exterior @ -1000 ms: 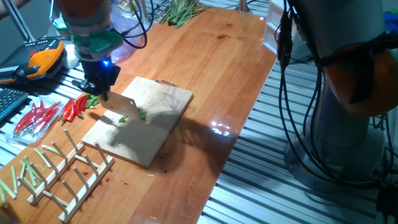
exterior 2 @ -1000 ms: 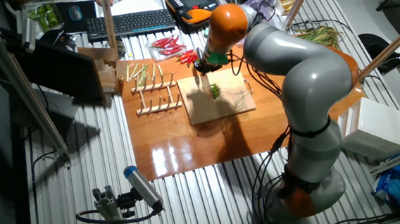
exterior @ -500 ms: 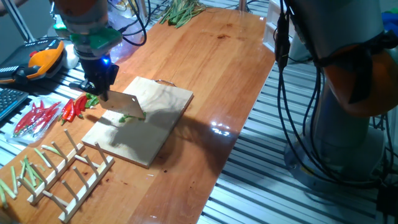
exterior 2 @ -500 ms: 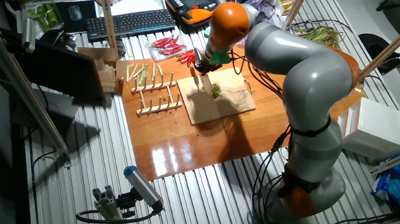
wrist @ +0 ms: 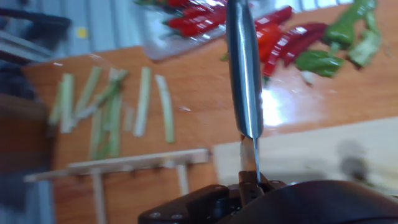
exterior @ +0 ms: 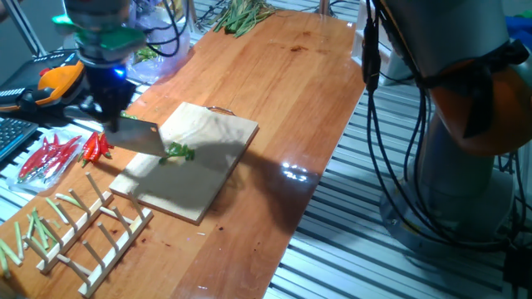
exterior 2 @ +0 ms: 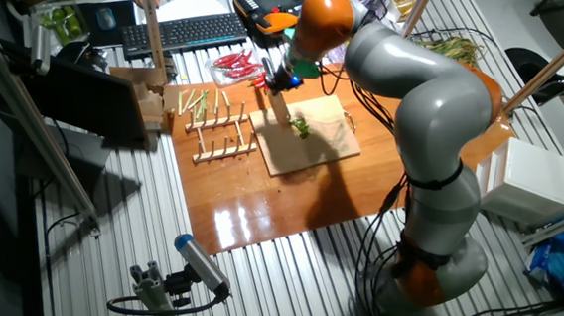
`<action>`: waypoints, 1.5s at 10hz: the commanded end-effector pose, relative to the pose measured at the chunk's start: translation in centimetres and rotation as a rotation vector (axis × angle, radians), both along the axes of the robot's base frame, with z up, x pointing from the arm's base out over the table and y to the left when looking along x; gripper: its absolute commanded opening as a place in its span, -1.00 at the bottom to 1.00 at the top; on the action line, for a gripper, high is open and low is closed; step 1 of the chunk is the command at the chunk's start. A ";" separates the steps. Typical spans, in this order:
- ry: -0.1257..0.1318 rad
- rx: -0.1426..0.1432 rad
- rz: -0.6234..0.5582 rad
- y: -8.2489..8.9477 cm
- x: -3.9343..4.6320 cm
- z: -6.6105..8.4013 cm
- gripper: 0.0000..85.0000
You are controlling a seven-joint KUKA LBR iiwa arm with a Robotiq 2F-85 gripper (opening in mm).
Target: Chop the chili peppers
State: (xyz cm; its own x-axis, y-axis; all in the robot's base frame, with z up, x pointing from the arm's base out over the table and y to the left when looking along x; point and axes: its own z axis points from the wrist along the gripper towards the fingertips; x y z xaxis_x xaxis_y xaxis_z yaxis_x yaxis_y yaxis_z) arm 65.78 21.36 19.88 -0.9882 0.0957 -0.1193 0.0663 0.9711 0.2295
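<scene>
The hand view is blurry all over. The gripper [wrist: 252,186] is a dark shape cut off by the bottom edge, and its fingers cannot be told apart there. The knife [wrist: 244,68] runs off the top edge. The red chilies [wrist: 283,37] and green stalk sticks [wrist: 112,102] look soft and smeared.

In one fixed view, the knife blade [exterior: 137,137] covers part of the cutting board [exterior: 204,158]. The chopped chili peppers [exterior: 180,152] are tiny green bits, too small to count. The robot's arm [exterior: 449,75] is cut off by the top and right edges.
</scene>
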 end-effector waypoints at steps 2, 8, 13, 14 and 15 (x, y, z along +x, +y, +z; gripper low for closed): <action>-0.008 0.010 0.003 3.7 0.38 0.9 -1.00; -0.033 -0.008 -0.005 9.8 -0.44 -0.2 -1.00; -0.087 -0.102 0.068 10.7 -0.32 -1.1 -1.00; -0.101 -0.117 0.073 10.6 -0.27 -1.2 -1.00; -0.104 -0.128 0.075 10.6 -0.25 -1.5 -1.00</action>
